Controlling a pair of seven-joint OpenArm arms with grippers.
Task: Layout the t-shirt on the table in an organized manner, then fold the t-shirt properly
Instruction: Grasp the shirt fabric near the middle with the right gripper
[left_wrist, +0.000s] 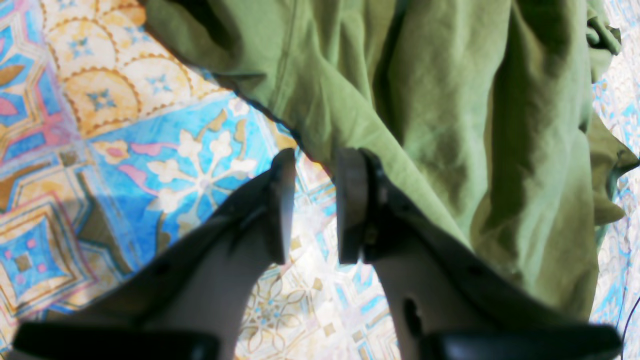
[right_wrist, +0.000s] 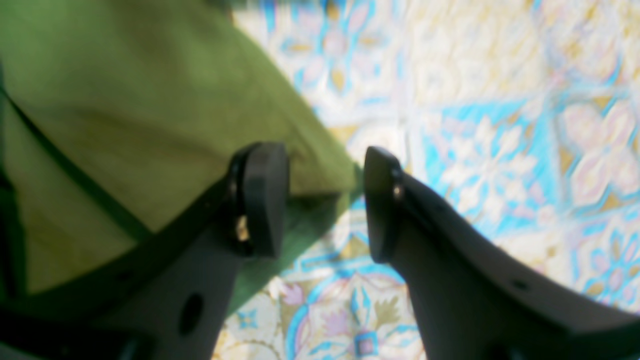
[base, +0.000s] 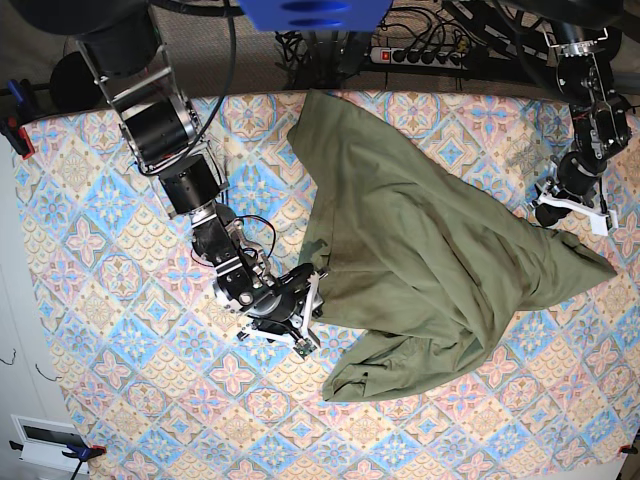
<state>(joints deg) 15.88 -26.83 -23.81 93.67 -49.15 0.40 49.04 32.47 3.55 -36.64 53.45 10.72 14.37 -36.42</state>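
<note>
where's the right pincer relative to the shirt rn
In the base view the right pincer sits left of centre at the left edge of the t-shirt, open above the table; the right wrist view shows its jaws straddling that hem.

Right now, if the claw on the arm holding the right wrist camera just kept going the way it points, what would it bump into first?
Probably the t-shirt. The right gripper has open jaws straddling the shirt's edge over the table; depth is unclear, so it might touch the cloth-covered tabletop instead.

t-shirt (base: 420, 250): matt wrinkly cotton | table (base: 100, 300): printed matt cloth | jaws: smooth dark plastic
</note>
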